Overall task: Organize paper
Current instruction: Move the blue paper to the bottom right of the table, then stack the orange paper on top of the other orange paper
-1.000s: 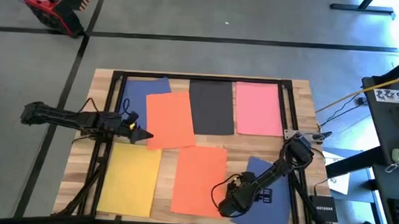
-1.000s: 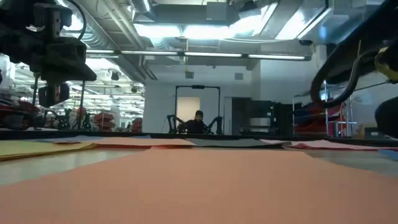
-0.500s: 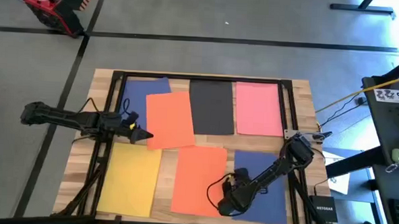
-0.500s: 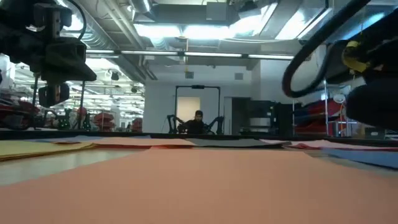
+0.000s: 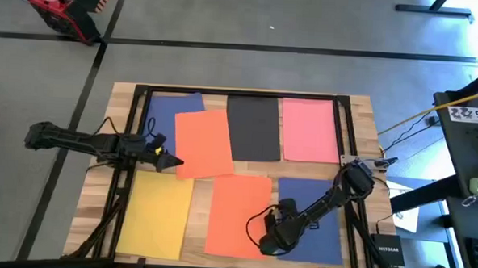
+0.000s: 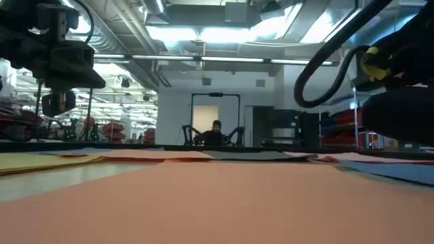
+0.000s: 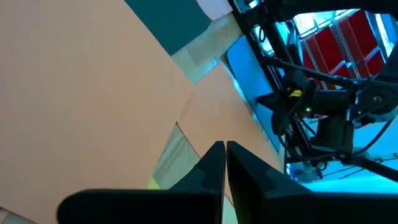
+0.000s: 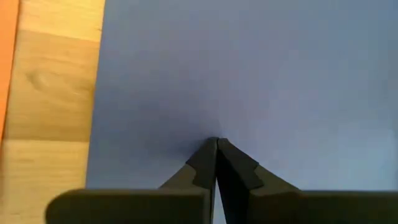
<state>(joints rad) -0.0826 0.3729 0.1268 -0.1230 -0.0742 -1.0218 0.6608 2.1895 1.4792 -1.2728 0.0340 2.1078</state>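
Most thin flat coloured paper sheets (image 5: 254, 128) sit gridded on the tabletop (image 5: 361, 123); one orange sheet (image 5: 203, 142) is skewed. Right tool (image 5: 271, 247), closed, presses the blue sheet (image 5: 320, 226); left tool (image 5: 174, 162) closed too.

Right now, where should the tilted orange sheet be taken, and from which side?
Probably at its near-left corner, coming from the left, where the left end effector sits shut. The tilted orange sheet lies flat, overlapping the blue sheet behind it, but this corner juts out over the yellow sheet's far edge.
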